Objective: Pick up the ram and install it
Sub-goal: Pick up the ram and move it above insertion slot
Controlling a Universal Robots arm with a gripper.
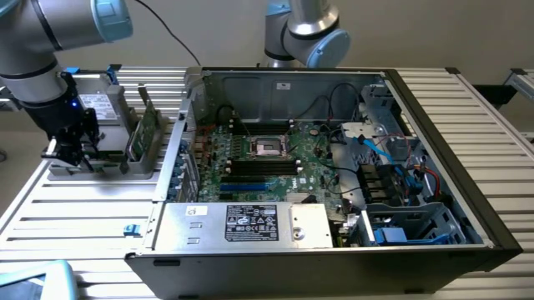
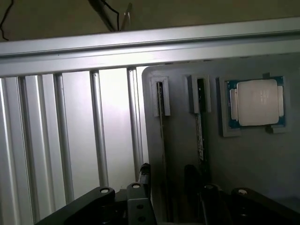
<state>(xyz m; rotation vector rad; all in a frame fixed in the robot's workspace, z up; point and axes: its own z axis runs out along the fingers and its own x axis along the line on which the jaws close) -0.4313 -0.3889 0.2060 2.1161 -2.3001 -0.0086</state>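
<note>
Grey holder, nine o'clock of the PC case, is carrying the ram; I'm hovering the gripper above, jaws spread.

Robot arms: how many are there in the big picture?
2. One robot arm stands at the exterior view's left, above the grey holder; the other rises behind the open computer case. More could be out of frame.

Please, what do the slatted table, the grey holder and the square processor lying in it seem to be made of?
The slatted table: likely aluminium with a brushed silver finish; its ribbed profiles shine under the light. The grey holder: probably plastic, matte and without glare, with moulded pockets. The processor: a dull silvery metal lid on a bluish-green board edge.
</note>
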